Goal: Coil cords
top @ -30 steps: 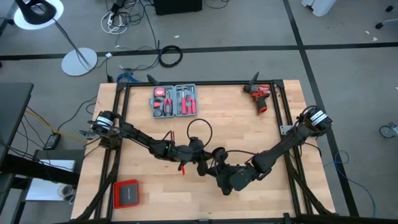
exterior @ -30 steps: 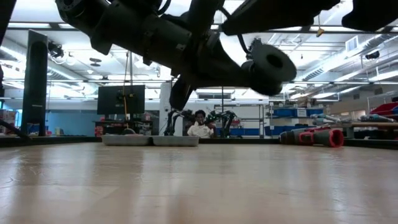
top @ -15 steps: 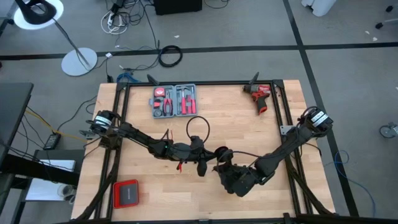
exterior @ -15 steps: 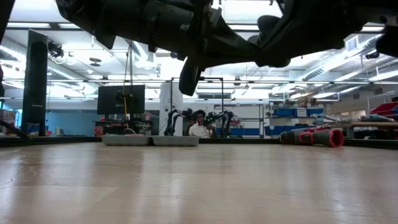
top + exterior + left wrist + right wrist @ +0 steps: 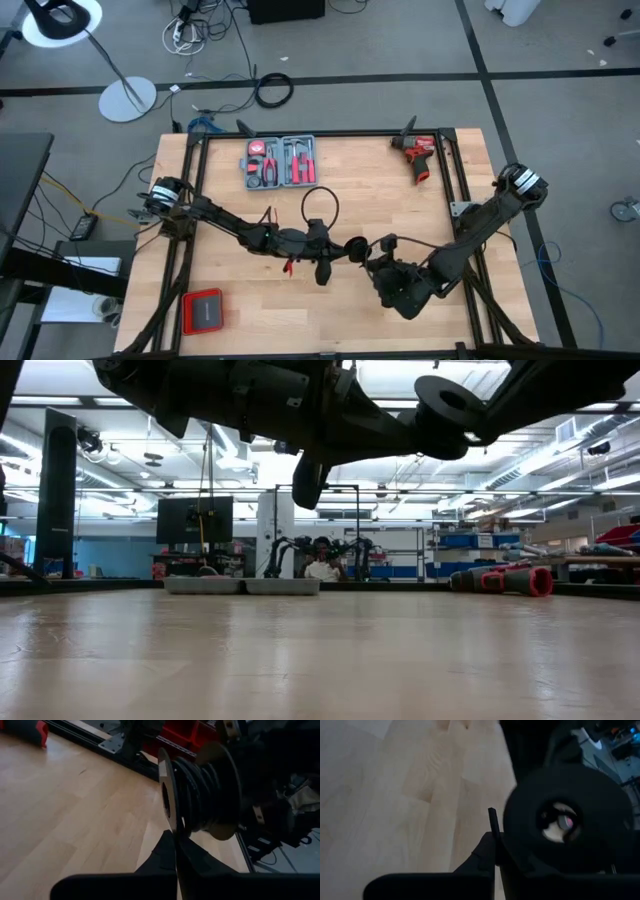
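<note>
I see both arms meeting above the middle of the tabletop (image 5: pixel 400 210). The left end effector (image 5: pixel 338 252) is closed on the rim of a black spool (image 5: pixel 200 795), and the cord (image 5: pixel 320 207) is wound around its core. The spool axis stands steeply, across the line between the two arms. A free loop of the left arm's own cable stands out toward the grey tool case (image 5: pixel 280 161). The right end effector (image 5: pixel 378 262) is closed; I cannot tell what it pinches.
</note>
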